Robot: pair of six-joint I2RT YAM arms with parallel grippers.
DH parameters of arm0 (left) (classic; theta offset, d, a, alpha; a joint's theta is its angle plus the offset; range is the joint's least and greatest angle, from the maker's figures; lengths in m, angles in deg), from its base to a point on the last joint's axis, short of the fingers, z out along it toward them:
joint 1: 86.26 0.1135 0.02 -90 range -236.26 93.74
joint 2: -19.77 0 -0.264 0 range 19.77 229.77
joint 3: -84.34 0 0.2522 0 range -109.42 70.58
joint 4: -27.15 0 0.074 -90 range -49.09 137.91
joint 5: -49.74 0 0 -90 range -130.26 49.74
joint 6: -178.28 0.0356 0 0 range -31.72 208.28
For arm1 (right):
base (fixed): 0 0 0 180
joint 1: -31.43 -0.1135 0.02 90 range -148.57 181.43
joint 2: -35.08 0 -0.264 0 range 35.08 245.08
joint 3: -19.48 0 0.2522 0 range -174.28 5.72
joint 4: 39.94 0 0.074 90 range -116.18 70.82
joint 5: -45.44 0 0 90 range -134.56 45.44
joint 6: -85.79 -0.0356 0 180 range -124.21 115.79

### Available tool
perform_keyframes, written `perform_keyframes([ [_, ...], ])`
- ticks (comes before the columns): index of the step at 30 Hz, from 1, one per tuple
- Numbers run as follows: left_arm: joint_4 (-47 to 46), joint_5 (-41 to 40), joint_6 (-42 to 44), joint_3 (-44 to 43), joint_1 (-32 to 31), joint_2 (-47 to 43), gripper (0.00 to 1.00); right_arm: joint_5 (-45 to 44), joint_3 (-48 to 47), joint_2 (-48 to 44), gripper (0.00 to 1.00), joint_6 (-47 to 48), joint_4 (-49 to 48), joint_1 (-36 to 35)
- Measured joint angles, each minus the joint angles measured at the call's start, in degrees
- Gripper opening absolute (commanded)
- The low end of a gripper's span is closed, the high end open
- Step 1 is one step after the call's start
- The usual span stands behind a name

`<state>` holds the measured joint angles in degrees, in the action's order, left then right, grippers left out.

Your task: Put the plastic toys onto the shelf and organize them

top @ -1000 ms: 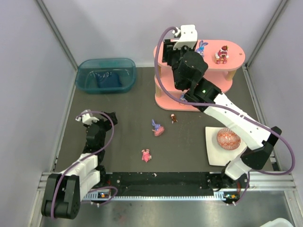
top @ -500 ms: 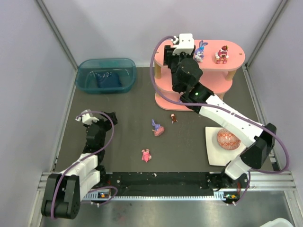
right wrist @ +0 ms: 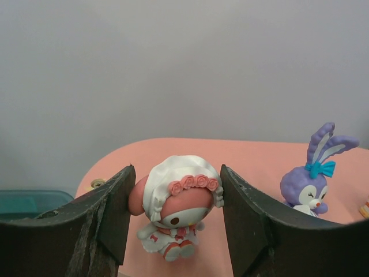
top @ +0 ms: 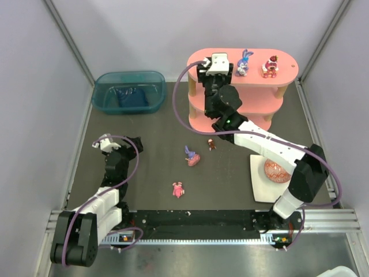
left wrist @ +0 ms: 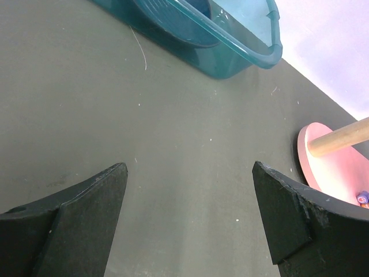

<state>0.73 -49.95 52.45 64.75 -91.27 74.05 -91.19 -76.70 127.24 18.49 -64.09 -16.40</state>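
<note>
The left arm [top: 112, 170] sits folded by the worktop's near left corner, its left tool [left wrist: 189, 176] low with jaws wide apart. The right arm [top: 271, 147] stretches diagonally toward the far edge, its right tool [right wrist: 177, 173] clamped on a white-bonneted figurine [right wrist: 179, 202].

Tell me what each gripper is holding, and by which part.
Right gripper pinches the bonneted pink figurine by the sides of its head; left gripper is open, holding nothing.

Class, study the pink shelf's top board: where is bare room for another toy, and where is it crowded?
Bare: the right end of the top board, beyond the red figurine, and the narrow gap between it and the purple bunny. Crowded: the left end, where the right gripper holds the bonnet figurine.
</note>
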Motion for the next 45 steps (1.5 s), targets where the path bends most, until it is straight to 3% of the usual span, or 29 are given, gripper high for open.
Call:
perform_keyframes([
  [13,0.0,0.0,0.0,0.0,0.0,0.0,0.95,-0.6,2.7,0.9,0.00,4.2,-9.0,0.0],
  [34,0.0,0.0,0.0,0.0,0.0,0.0,0.95,-1.9,5.9,1.0,0.02,3.7,-10.8,0.0],
  [38,0.0,0.0,0.0,0.0,0.0,0.0,0.95,-1.9,5.9,1.0,0.07,3.6,-10.7,0.0],
  [45,0.0,0.0,0.0,0.0,0.0,0.0,0.95,-1.9,6.4,1.0,0.30,3.1,-11.7,0.0],
])
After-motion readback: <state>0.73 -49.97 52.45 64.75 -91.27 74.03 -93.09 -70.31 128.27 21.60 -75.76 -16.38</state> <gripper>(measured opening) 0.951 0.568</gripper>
